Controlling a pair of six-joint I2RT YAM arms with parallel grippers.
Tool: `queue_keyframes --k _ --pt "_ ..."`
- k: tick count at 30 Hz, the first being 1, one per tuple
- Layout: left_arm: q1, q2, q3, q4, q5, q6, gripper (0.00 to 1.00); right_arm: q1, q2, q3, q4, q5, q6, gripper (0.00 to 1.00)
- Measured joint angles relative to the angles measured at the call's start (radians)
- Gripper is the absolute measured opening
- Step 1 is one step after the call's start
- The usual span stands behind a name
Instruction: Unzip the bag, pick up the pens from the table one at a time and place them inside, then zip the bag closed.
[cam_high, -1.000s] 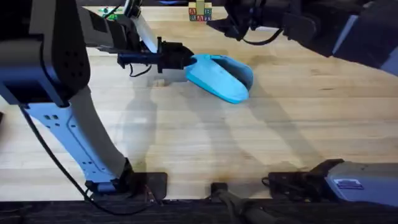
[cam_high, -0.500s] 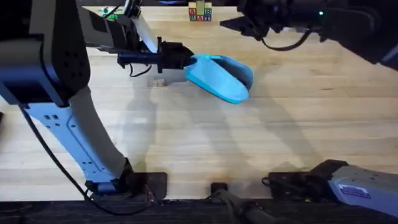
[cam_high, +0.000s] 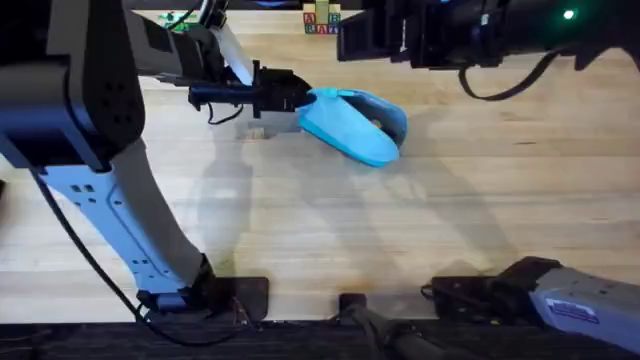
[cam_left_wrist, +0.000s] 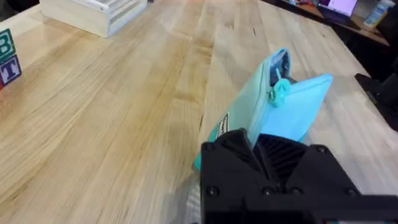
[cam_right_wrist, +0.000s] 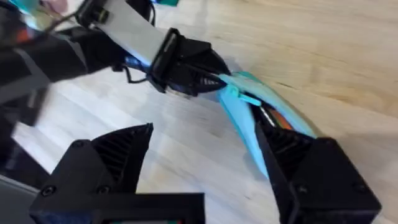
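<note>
the bag (cam_high: 355, 123) is lying on the worktop (cam_high: 420, 220) toward its far side, tilted up on its long edge with the zipper gaping; coloured pens are showing through the opening in the right wrist view. the left gripper (cam_high: 296, 97) is holding the bag's far-left end, its jaws clamped on the fabric beside the teal pull (cam_left_wrist: 279, 91). the right gripper (cam_right_wrist: 205, 168) is hanging above the bag, its jaws spread wide apart with nothing between them. lettered blocks (cam_high: 321, 19) are sitting at the far edge.
</note>
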Motion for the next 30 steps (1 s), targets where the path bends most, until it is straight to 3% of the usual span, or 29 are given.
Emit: queue_keyframes --k 10,30 --pt "0.0 0.0 0.0 0.0 0.0 0.0 0.042 0.002 0.0 0.025 -0.048 0.1 -0.268 0.995" --pt "0.0 0.0 0.0 0.0 0.0 0.0 0.042 0.04 0.003 0.036 -0.086 0.175 -0.446 0.996"
